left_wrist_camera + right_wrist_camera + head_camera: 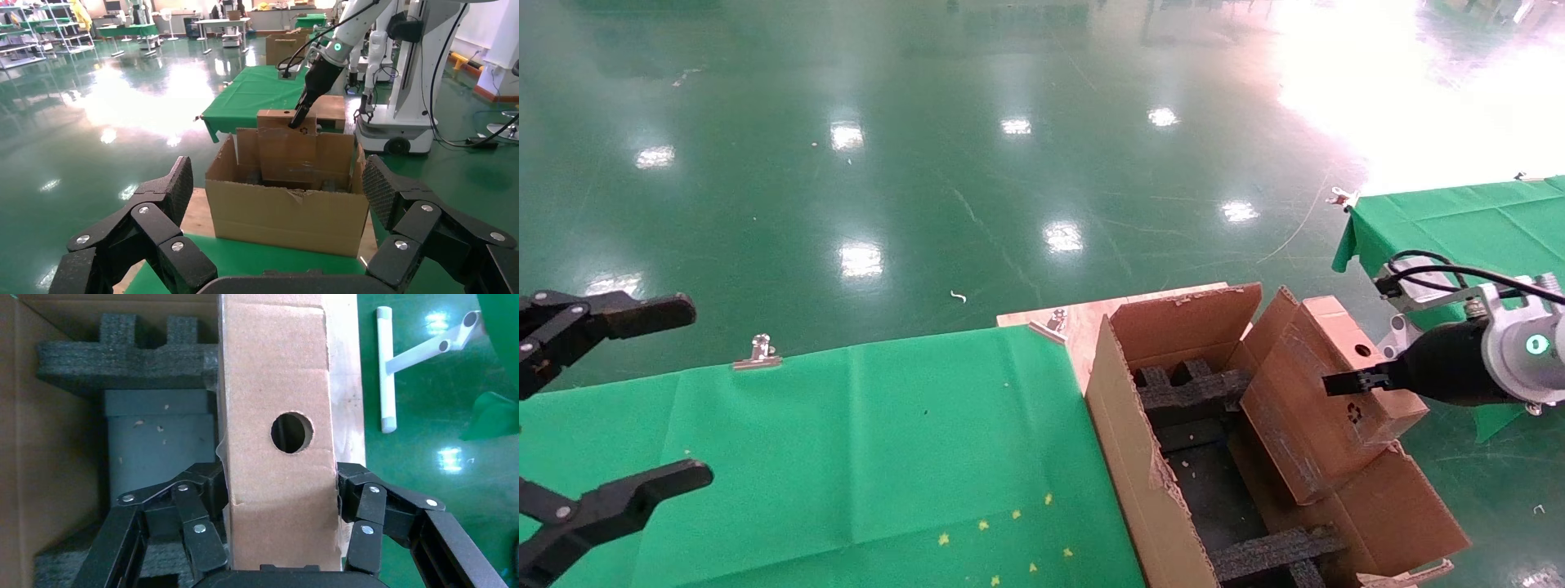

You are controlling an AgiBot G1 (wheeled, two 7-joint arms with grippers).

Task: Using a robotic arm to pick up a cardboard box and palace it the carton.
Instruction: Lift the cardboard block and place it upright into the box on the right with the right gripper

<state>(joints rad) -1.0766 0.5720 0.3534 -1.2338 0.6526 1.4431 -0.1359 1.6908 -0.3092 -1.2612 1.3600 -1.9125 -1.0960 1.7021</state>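
The small brown cardboard box (1324, 392), with a round hole and a recycling mark, hangs tilted over the right side of the large open carton (1124, 433). My right gripper (1344, 382), on the white arm with the green ring light, is shut on the cardboard box; in the right wrist view its fingers (205, 505) press both sides of the box (278, 447). Black foam inserts (1189, 388) lie inside the carton. My left gripper (641, 392) is open and empty at the far left over the green cloth. The left wrist view shows the carton (287, 211) and the held box (287, 147).
The carton stands on a wooden board (1075, 322) at the right end of the green-clothed table (846, 457). Metal clips (758, 353) hold the cloth's far edge. A second green table (1459, 220) stands at the right. Glossy green floor lies beyond.
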